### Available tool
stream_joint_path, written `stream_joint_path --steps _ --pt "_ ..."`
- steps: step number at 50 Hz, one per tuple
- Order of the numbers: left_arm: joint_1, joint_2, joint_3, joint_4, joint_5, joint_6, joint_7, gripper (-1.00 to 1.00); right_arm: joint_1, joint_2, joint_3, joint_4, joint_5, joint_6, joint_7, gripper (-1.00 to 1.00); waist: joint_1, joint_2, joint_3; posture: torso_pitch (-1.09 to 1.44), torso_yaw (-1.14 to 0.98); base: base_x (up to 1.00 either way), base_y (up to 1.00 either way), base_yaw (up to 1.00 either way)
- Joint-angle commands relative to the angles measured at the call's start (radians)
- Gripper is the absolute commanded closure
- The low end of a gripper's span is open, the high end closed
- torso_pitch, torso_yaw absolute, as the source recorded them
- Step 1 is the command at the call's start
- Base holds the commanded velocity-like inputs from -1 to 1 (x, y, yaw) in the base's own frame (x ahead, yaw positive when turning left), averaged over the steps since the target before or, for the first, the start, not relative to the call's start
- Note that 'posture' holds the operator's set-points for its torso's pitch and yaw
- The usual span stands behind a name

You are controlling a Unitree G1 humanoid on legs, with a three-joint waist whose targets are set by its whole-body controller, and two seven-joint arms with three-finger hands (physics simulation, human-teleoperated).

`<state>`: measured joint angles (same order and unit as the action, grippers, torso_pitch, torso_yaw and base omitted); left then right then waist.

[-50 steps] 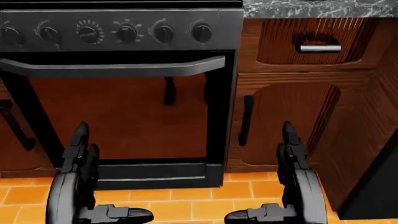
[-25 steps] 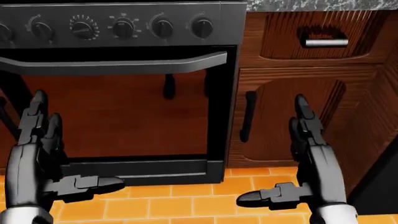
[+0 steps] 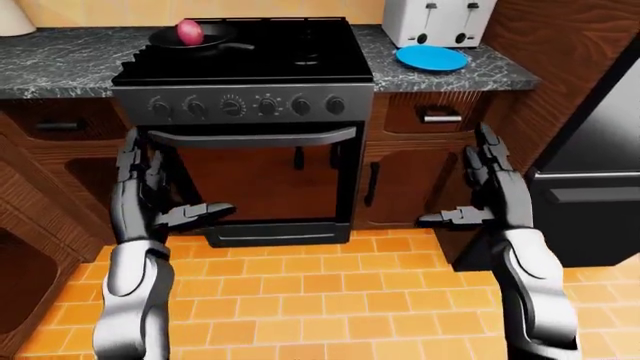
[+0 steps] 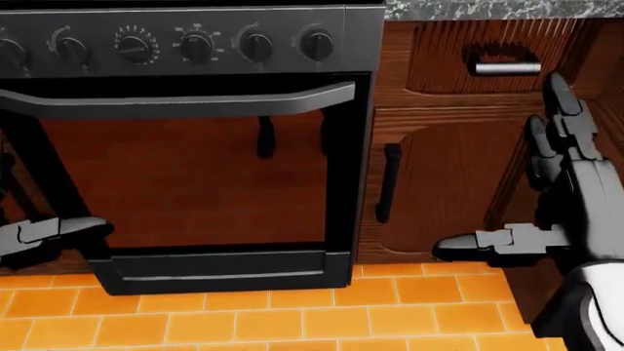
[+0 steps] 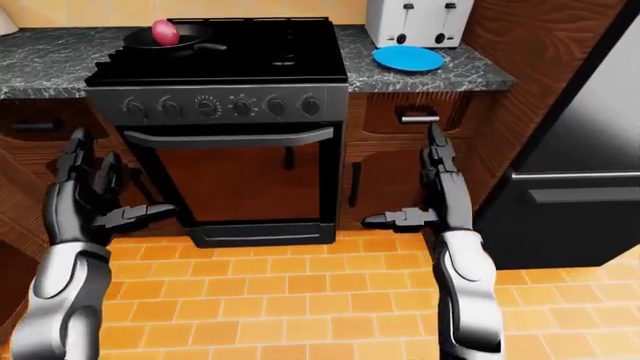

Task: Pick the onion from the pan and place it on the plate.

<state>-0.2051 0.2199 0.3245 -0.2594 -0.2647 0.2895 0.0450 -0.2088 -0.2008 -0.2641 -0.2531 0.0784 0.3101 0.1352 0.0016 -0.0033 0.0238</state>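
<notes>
- Nearest, an orange tiled floor [image 3: 300,300] fills the bottom of the eye views.
- The left hand [image 3: 150,196] is raised with fingers spread upward and thumb jutting sideways, holding nothing, level with the oven door [image 3: 262,187].
- The right hand [image 3: 490,196] is likewise spread and empty, level with the wooden cabinet door [image 3: 400,187] right of the oven.
- Above the door, a row of knobs [image 3: 245,106] runs along the stove's face.
- On the stove [image 3: 290,52], a black pan [image 3: 190,38] sits at the far left corner, its handle pointing right.
- The onion [image 3: 189,31] rests inside the pan, reddish and standing with its long axis roughly upright.
- A blue plate [image 3: 431,58] lies on the counter [image 3: 490,71] right of the stove, well apart from the pan.
- A white toaster [image 3: 439,21] stands just beyond the plate.
</notes>
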Motion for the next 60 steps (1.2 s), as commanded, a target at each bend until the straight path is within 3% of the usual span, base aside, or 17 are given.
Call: stream_joint_path --steps 1,13,19,31,32,34,37,46,49,53,56,57,58,60 --pt "-0.03 0.023 0.019 -0.052 -0.013 -0.014 0.004 -1.0 -0.025 -0.015 -0.011 -0.042 0.019 -0.019 -0.002 -1.0 0.0 0.002 -0.019 0.0 0.0 0.0 0.0 0.0" --pt "-0.069 0.091 0.083 -0.136 -0.06 0.066 0.029 -1.0 -0.06 -0.059 -0.048 -0.117 0.072 0.059 0.006 -1.0 0.0 0.005 -0.016 0.0 0.0 0.0 0.0 0.0" --pt "-0.076 0.111 0.101 -0.13 -0.074 0.056 0.03 -1.0 -0.096 -0.098 -0.082 -0.149 0.104 0.088 -0.007 -1.0 0.001 0.006 -0.016 0.0 0.0 0.0 0.0 0.0" --pt "-0.079 0.136 0.121 -0.138 -0.09 0.071 0.036 -1.0 -0.132 -0.146 -0.102 -0.236 0.155 0.173 0.009 -1.0 0.002 0.004 -0.015 0.0 0.0 0.0 0.0 0.0" --pt "-0.08 0.138 0.122 -0.14 -0.091 0.073 0.036 -1.0 -0.137 -0.149 -0.105 -0.241 0.158 0.18 0.009 -1.0 0.001 0.007 -0.03 0.0 0.0 0.06 0.0 0.0" --pt "-0.085 0.144 0.129 -0.149 -0.097 0.084 0.039 -1.0 -0.141 -0.154 -0.108 -0.245 0.162 0.186 0.012 -1.0 0.0 0.01 -0.01 0.0 0.0 0.09 0.01 0.0" --pt "-0.087 0.148 0.133 -0.16 -0.103 0.092 0.041 -1.0 -0.15 -0.163 -0.109 -0.253 0.167 0.197 0.017 -1.0 -0.001 0.005 0.001 0.0 0.0 0.12 0.03 0.0" --pt "-0.093 0.158 0.14 -0.178 -0.113 0.111 0.048 -1.0 -0.154 -0.172 -0.115 -0.273 0.171 0.211 0.031 -1.0 -0.005 0.033 0.003 0.0 0.0 0.12 0.06 0.0" --pt "-0.094 0.164 0.146 -0.183 -0.119 0.118 0.049 -1.0 -0.153 -0.17 -0.115 -0.281 0.175 0.215 0.036 -1.0 -0.005 0.032 0.0 0.0 0.0 0.12 0.17 0.0" --pt "-0.095 0.169 0.151 -0.186 -0.125 0.122 0.052 -1.0 -0.156 -0.174 -0.115 -0.289 0.177 0.221 0.04 -1.0 -0.003 0.02 0.0 0.0 0.0 0.13 0.2 0.0" --pt "-0.092 0.167 0.15 -0.188 -0.125 0.122 0.053 -1.0 -0.154 -0.174 -0.116 -0.291 0.176 0.221 0.043 -1.0 -0.006 -0.023 0.007 0.0 0.0 0.12 0.26 0.0" --pt "-0.093 0.167 0.15 -0.188 -0.126 0.122 0.053 -1.0 -0.155 -0.175 -0.116 -0.291 0.176 0.221 0.044 -1.0 0.0 -0.026 0.009 0.0 0.0 0.12 0.3 0.0" --pt "-0.093 0.168 0.151 -0.189 -0.126 0.122 0.053 -1.0 -0.157 -0.177 -0.118 -0.293 0.177 0.224 0.045 -1.0 -0.002 -0.013 0.003 0.0 0.0 0.12 0.3 0.0" --pt "-0.091 0.167 0.152 -0.189 -0.126 0.121 0.053 -1.0 -0.16 -0.179 -0.119 -0.296 0.178 0.227 0.046 -1.0 -0.005 -0.034 -0.002 0.0 0.0 0.13 0.3 0.0"
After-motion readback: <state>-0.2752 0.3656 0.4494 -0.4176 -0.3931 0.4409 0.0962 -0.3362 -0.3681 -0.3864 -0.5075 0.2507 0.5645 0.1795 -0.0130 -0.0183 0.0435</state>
